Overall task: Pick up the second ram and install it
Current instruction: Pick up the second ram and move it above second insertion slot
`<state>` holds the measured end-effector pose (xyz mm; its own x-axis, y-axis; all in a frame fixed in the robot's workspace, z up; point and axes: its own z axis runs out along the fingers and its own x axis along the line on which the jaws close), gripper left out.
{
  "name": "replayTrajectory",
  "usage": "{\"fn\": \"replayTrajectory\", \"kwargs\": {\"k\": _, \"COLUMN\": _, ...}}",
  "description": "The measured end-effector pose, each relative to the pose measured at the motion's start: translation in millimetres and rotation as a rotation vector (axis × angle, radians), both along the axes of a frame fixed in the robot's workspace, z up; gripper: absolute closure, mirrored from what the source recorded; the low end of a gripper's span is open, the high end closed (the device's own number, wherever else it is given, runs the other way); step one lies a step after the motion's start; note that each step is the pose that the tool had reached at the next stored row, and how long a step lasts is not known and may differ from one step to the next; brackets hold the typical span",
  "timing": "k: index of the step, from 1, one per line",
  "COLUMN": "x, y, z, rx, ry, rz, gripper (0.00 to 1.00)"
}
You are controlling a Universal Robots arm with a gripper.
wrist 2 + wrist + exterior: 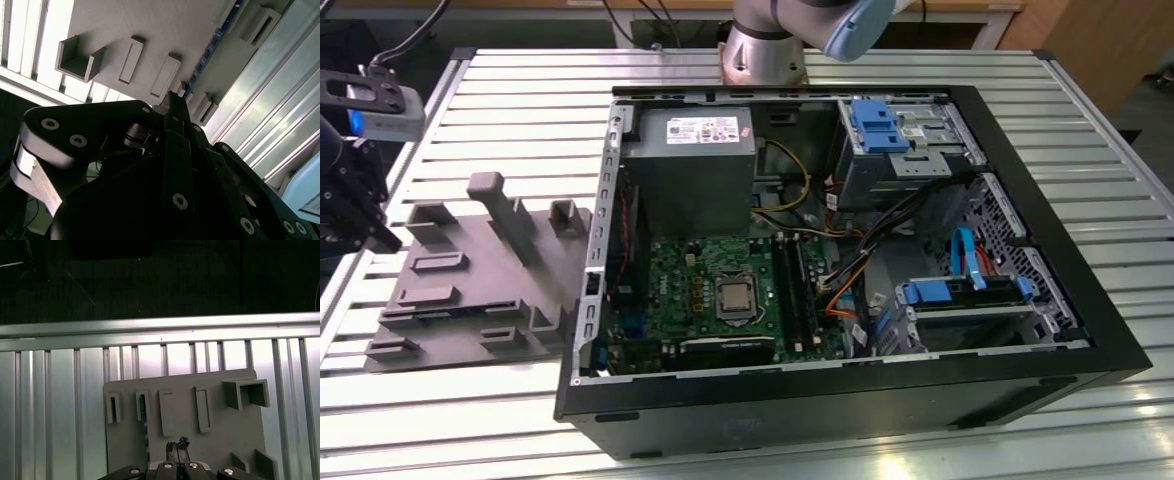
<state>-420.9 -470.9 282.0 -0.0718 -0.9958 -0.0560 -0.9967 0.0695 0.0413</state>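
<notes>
The second ram (143,407) is a thin dark stick with blue spots, standing on edge in a slot of the grey plastic block (225,440). In the second wrist view the ram (207,55) runs as a narrow line across the block (165,25). My gripper (177,446) hovers above the block, a short way to one side of the ram, with its fingertips (172,102) closed together on nothing. In the exterior view the gripper (350,210) hangs at the left edge, over the near end of the block (480,270).
An open computer case (854,400) lies on the slatted metal table (507,90), to the exterior view's right of the block. Inside are a green board (707,290) with long black slots (790,285), cables and blue drive brackets. The block carries upright posts (487,190).
</notes>
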Motion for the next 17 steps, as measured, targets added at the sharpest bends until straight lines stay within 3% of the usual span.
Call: {"fn": "replayTrajectory", "kwargs": {"k": 17, "x": 0.0, "y": 0.0, "z": -6.7, "rx": 0.0000, "ry": 0.0001, "rz": 0.006, "gripper": 0.89}}
